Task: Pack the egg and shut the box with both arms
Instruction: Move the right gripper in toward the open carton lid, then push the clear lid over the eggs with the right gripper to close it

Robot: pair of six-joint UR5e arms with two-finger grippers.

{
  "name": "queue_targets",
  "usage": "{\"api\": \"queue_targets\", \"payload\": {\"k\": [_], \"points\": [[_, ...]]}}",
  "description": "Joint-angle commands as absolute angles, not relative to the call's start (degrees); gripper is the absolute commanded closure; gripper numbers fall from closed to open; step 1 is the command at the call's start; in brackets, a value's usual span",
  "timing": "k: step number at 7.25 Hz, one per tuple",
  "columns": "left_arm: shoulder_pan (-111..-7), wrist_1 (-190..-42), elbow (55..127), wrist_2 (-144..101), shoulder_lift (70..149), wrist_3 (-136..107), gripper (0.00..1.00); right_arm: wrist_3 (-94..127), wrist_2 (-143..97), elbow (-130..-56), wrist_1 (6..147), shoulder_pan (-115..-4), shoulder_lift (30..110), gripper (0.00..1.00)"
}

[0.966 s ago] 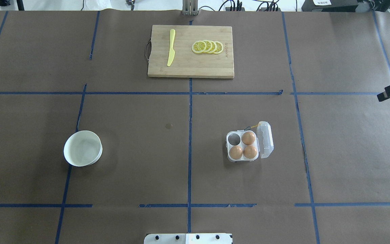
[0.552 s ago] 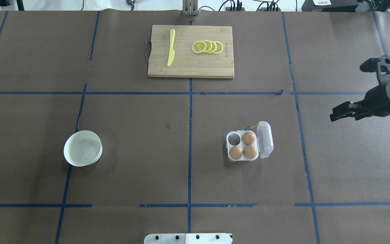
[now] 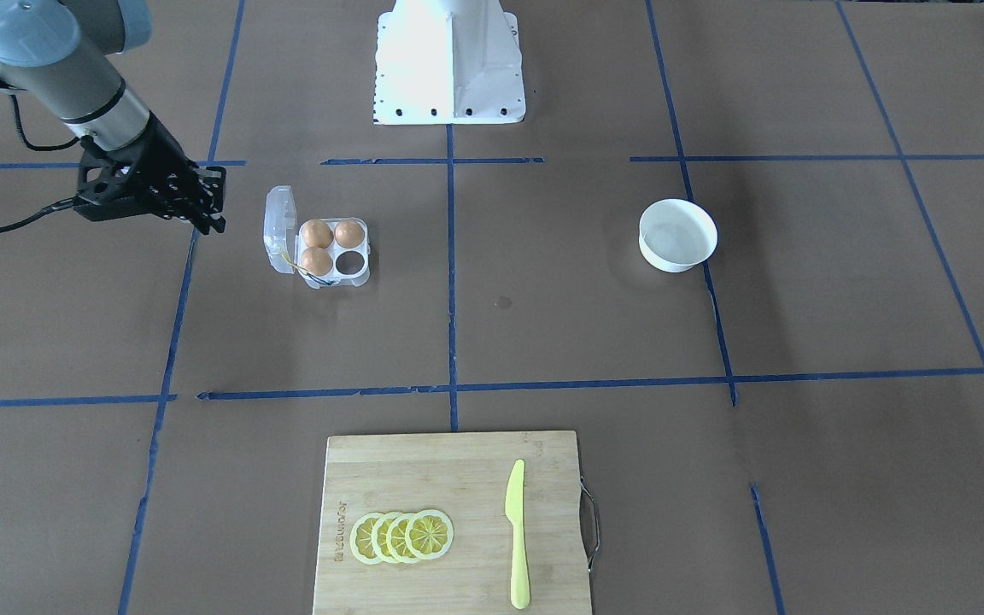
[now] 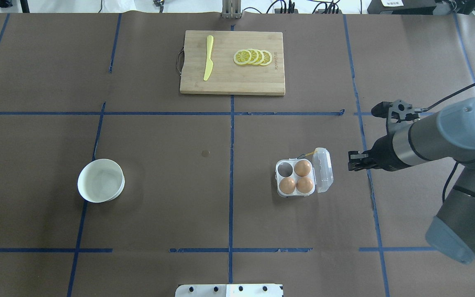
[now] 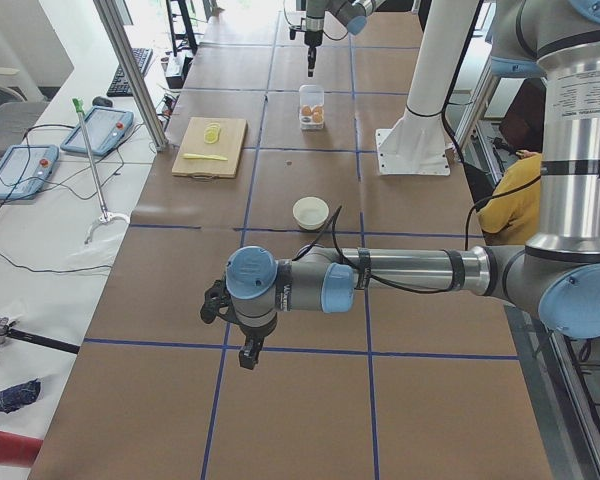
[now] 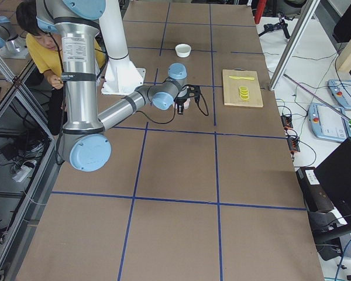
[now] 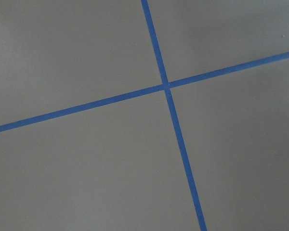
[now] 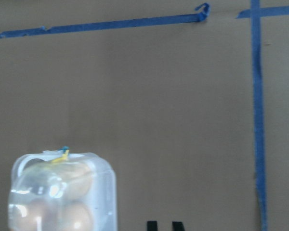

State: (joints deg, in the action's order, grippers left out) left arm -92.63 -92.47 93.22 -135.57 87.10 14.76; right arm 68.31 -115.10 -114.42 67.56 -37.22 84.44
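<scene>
The clear box (image 4: 279,190) (image 3: 359,275) stands right of the table's middle, with its lid (image 4: 325,169) (image 3: 278,224) open and raised on the side facing my right arm. It holds three alike brown eggs (image 4: 302,168); I cannot tell which is the task's egg. One cell (image 4: 285,168) is empty. My right gripper (image 4: 350,161) (image 3: 212,213) hovers just right of the lid, apart from it. In the right wrist view its fingertips (image 8: 152,225) stand close together and hold nothing, with the lid (image 8: 62,192) to their left. My left gripper (image 5: 248,355) shows only in the exterior left view, over bare table; I cannot tell its state.
A white bowl (image 4: 100,180) (image 3: 677,235) stands on the left half and looks empty. A wooden cutting board (image 4: 229,84) at the far middle carries a yellow knife (image 4: 208,57) and lemon slices (image 4: 252,57). The white pedestal base (image 3: 449,60) is at the near edge.
My right arm has swept in from the right edge toward the box, and its gripper is now beside the open lid. The box, eggs and bowl have not moved.
</scene>
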Motion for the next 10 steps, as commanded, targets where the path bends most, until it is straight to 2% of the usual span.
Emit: {"api": "queue_targets", "payload": {"k": [1, 4, 6, 7, 8, 9, 10], "points": [[-92.6, -92.5, 93.3, -135.4, 87.1, 14.8, 0.00, 72.9, -112.2, -112.9, 67.8, -33.8, 77.9, 1.00], [-92.6, -92.5, 93.2, -135.4, 87.0, 14.9, 0.00, 72.2, -112.3, -112.9, 68.6, -34.7, 79.2, 1.00], [-92.6, -92.5, 93.2, -135.2, 87.0, 14.9, 0.00, 65.5, -112.4, -113.3, 78.1, -38.7, 79.7, 1.00], [-92.6, -92.5, 93.2, -135.0, 87.0, 14.9, 0.00, 58.8, -113.3, -113.4, 79.3, -41.5, 82.5, 1.00], [-92.6, -92.5, 93.2, -135.0, 87.0, 14.9, 0.00, 51.8, -114.3, -113.5, 79.4, -45.4, 85.7, 0.81], [-92.6, -92.5, 93.2, -135.0, 87.0, 14.9, 0.00, 46.0, -115.5, -113.0, 79.5, -49.4, 88.5, 0.20], [-92.6, -92.5, 93.2, -135.0, 87.0, 14.9, 0.00, 38.3, -117.0, -112.9, 79.6, -53.7, 91.1, 0.00]]}}
